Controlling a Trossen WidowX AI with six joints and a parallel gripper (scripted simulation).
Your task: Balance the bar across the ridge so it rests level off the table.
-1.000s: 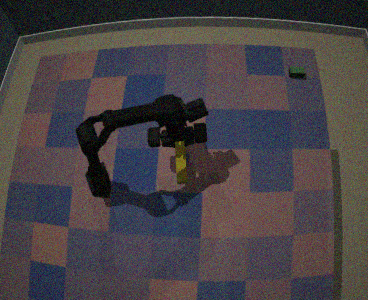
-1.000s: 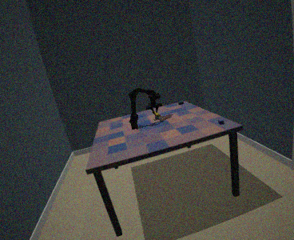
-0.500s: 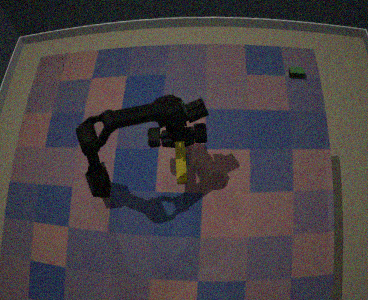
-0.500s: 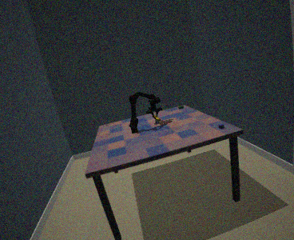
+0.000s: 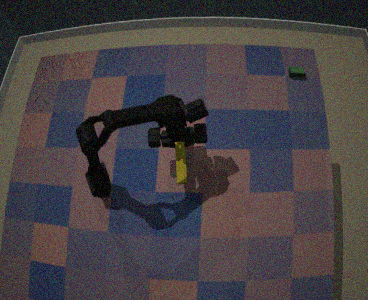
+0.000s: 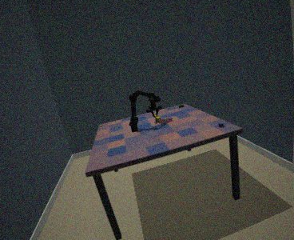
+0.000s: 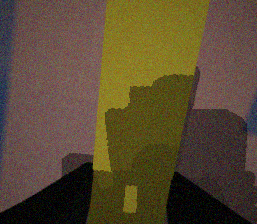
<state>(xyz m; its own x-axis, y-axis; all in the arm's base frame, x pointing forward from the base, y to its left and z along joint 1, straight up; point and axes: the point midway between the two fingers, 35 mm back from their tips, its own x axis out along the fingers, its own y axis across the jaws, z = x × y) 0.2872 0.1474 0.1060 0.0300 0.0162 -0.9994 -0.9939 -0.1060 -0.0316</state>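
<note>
A yellow bar (image 5: 181, 170) (image 6: 157, 118) (image 7: 150, 40) extends from under the gripper in the top view and runs up the middle of the wrist view, where the arm's shadow falls across it. My gripper (image 5: 180, 144) (image 7: 130, 176) is shut on the bar, with one dark fingertip on each side of it. Its far end is cut off in the wrist view. No ridge can be made out beneath the bar, and its height above the table is hard to tell.
A small green block (image 5: 297, 72) (image 6: 181, 106) lies at the table's back right. A small dark block (image 6: 221, 125) lies near the right edge in the exterior view. The arm's shadow falls on the patchwork table (image 5: 269, 255) (image 6: 135, 152).
</note>
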